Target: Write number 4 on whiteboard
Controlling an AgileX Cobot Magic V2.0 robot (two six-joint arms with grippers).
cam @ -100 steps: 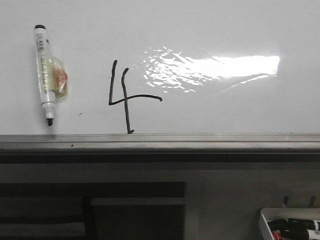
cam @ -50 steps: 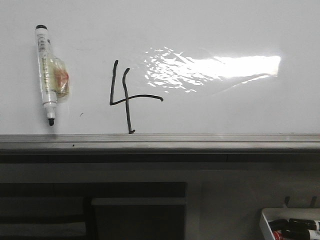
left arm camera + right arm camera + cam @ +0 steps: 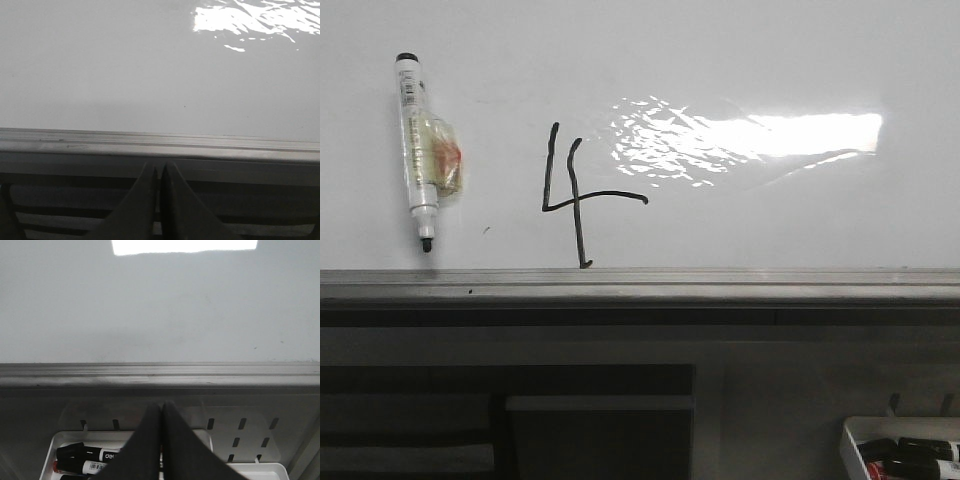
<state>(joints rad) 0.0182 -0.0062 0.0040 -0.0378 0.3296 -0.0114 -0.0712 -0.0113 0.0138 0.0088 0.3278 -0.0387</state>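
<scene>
The whiteboard (image 3: 770,60) fills the upper half of the front view, glossy with a bright glare patch. A black hand-drawn number 4 (image 3: 576,196) stands left of centre, its long stroke ending at the grey edge rail (image 3: 720,283). A white marker (image 3: 417,150) with a black tip rests flat against the board at the far left, tip toward the rail. Neither gripper shows in the front view. My left gripper (image 3: 159,165) is shut on nothing just short of the rail (image 3: 150,145). My right gripper (image 3: 161,405) is shut and empty, over a tray of markers.
A small white tray (image 3: 850,440) holding black markers (image 3: 85,455) sits below the rail at the front right. A perforated white panel (image 3: 240,430) stands behind it. Dark shelving (image 3: 500,420) lies below the rail on the left.
The whole front view has drifted slightly right and down; the marker and the number 4 keep their places on the board. Nothing was grasped or let go.
</scene>
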